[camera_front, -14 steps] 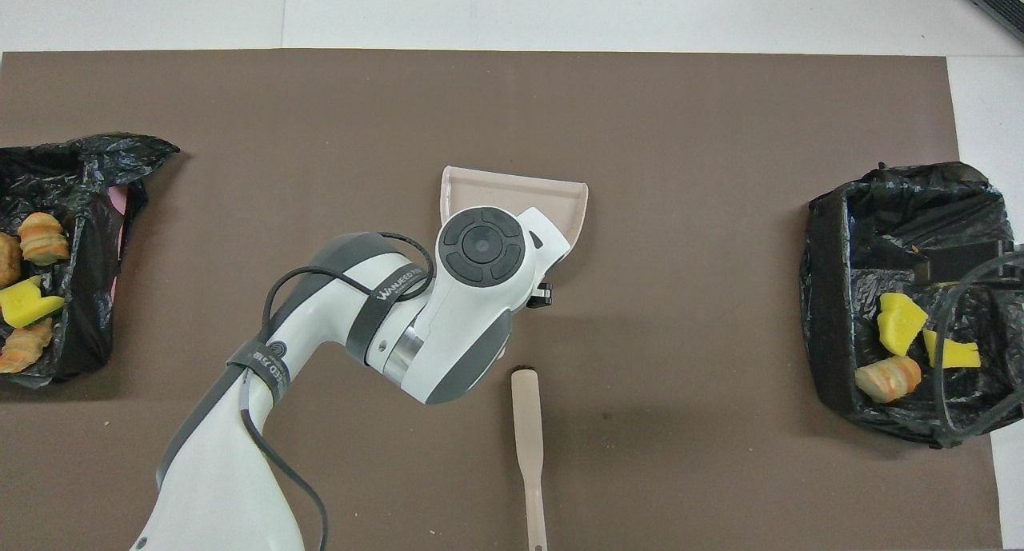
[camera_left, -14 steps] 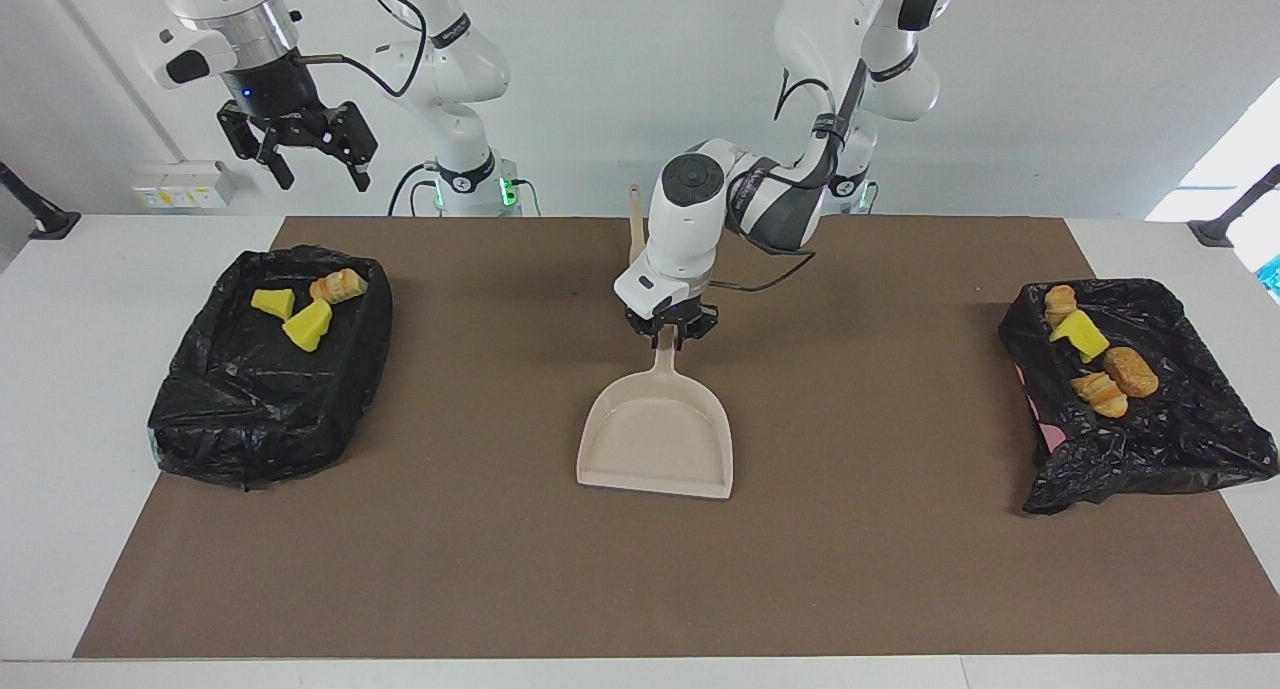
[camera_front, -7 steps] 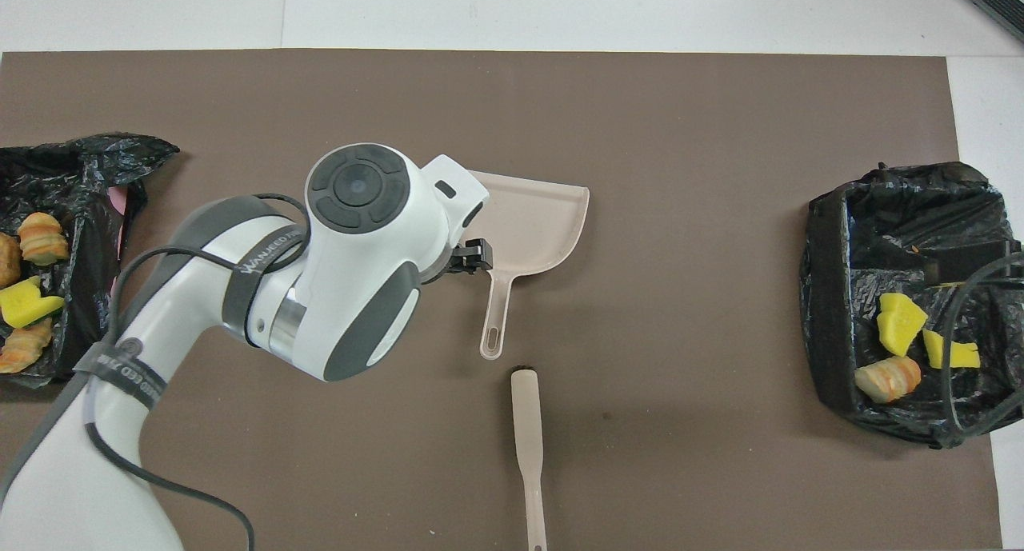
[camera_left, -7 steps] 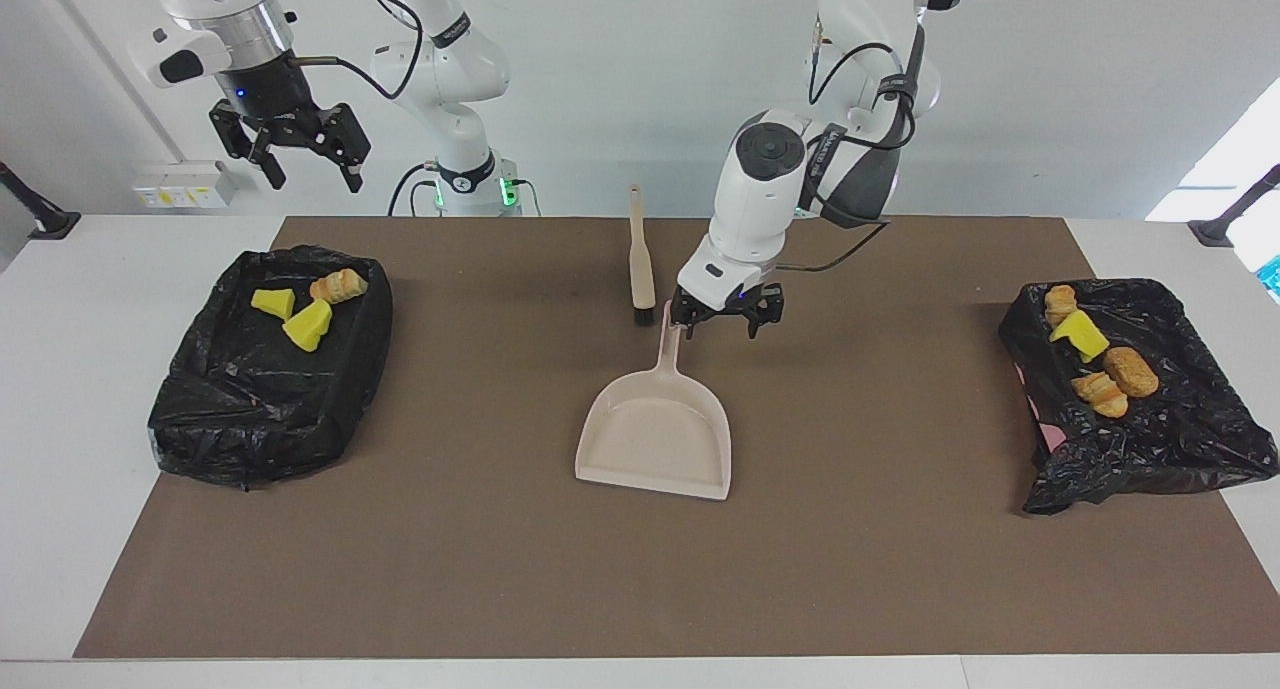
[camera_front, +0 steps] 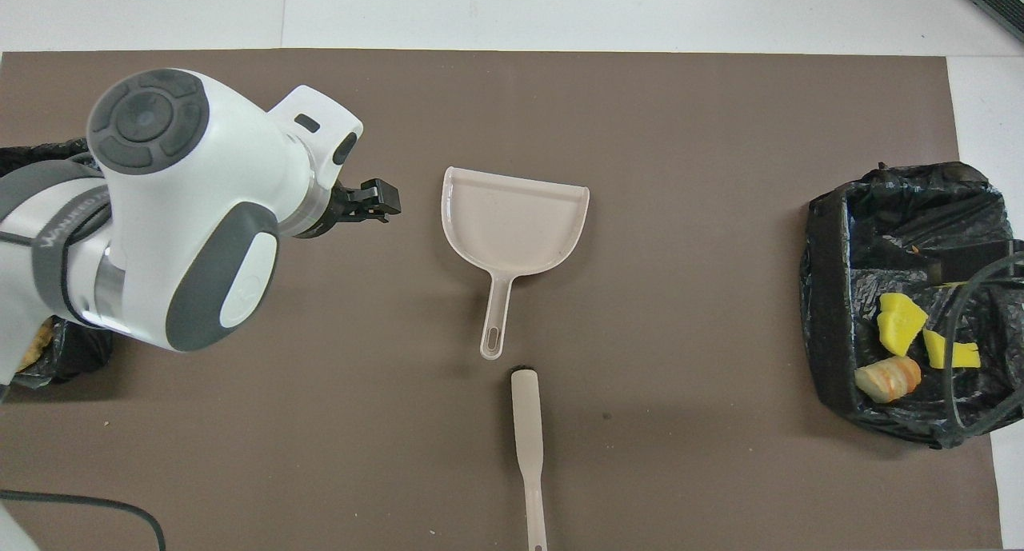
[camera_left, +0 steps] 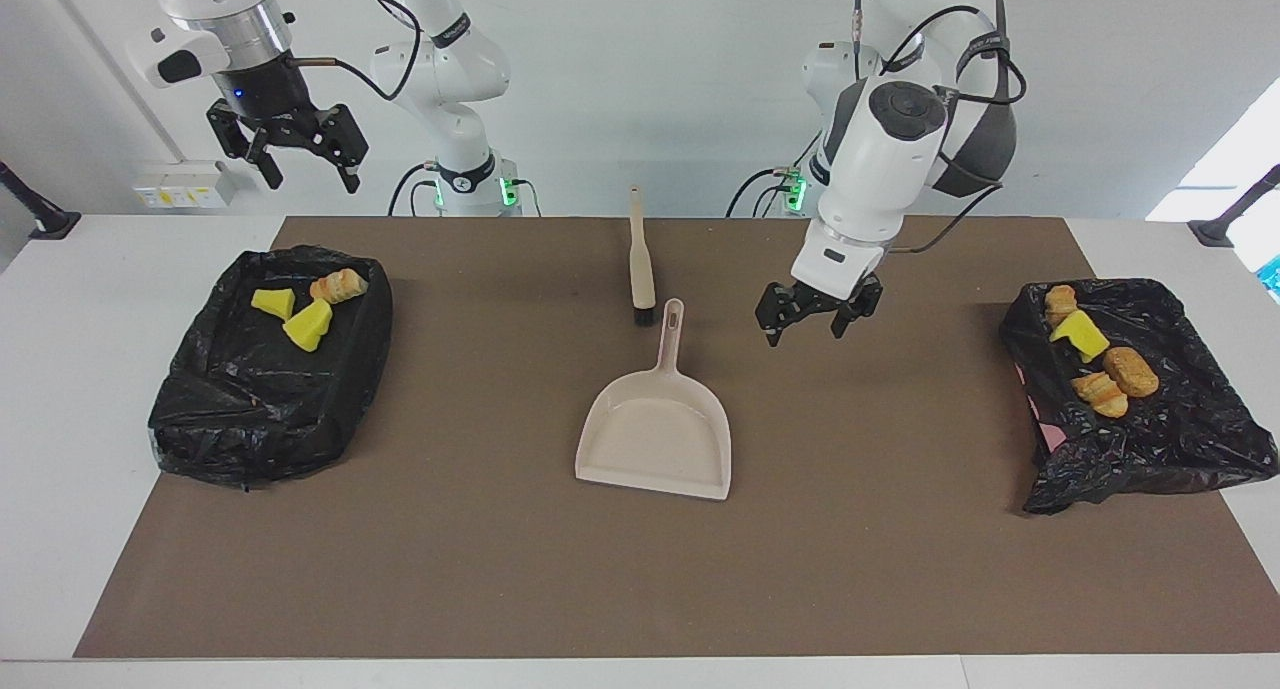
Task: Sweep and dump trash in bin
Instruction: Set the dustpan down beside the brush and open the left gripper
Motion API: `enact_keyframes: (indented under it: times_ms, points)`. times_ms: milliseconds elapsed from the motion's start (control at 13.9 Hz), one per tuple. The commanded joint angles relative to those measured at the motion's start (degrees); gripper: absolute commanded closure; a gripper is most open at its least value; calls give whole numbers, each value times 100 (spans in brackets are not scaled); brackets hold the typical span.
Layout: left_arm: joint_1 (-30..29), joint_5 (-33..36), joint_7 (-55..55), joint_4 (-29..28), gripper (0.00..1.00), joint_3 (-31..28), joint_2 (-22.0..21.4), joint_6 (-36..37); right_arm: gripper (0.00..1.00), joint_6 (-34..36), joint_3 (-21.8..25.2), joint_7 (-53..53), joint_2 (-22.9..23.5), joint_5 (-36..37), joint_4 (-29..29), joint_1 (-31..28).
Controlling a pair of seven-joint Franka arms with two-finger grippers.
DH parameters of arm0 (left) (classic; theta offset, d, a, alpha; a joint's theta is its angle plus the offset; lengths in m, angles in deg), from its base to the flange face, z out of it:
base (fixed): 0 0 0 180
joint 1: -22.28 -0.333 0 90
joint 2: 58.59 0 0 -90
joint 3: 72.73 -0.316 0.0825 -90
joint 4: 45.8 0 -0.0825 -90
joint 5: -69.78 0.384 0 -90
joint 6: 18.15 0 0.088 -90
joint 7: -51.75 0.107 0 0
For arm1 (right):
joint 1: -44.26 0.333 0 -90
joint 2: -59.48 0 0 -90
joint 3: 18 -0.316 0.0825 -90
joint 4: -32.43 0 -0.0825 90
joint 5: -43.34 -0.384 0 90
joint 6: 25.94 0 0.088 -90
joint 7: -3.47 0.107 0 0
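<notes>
trash (camera_left: 305, 314) lies in two lots, each on crumpled black plastic. at the right arm's end of the surface, two yellow wedge-cut sponge chunks and one ridged tan bread-like lump sit in a box-shaped bin (camera_left: 265, 369) lined with a glossy black bag; the overhead view shows the same three pieces (camera_front: 904, 347) low in it. at the left arm's end, more scraps (camera_left: 1095, 359), one yellow chunk among several brown, ridged lumps, rest on a flatter black bag (camera_left: 1150, 439), with a bit of pink showing at its edge.

between the two lots, mid-mat, a smooth beige plastic dustpan (camera_left: 655, 439) lies flat, its shallow tray empty, its slim handle pointing toward the robots. just beside the handle's tip, nearer to the robots, lies a slender beige brush (camera_left: 640, 259) with a dark bristle end.

all of this sits on a matte brown mat (camera_left: 500, 569) on the white surface (camera_left: 80, 369).

left gripper (camera_left: 815, 314) hangs over bare mat between the dustpan and the flatter bag, jaws open and holding nothing. right gripper (camera_left: 295, 154) is raised high above the bin's end of the surface, jaws spread, empty.
</notes>
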Motion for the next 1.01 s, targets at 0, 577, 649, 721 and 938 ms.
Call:
enact_keyframes:
  times_ms: [0, 577, 649, 721, 938]
  points:
    - [-383, -92, 426, 233, 0, 45, -16, 426, 0, -30, -9, -202, -23, 49, -10, 26]
    - [-1385, -268, 2498, 506, 0, -51, -507, 1578, 0, -12, -9, -193, -23, 49, -10, 17]
    - [-1473, -259, 2692, 497, 0, -52, -586, 1649, 0, -12, -9, -193, -23, 58, -10, 17]
    - [-1544, -233, 2834, 497, 0, -69, -657, 1676, 0, -20, -9, -193, -23, 49, -10, 17]
    - [-1580, 12, 2967, 550, 0, -183, -745, 1842, 0, -12, -9, -193, -23, 49, -10, 17]
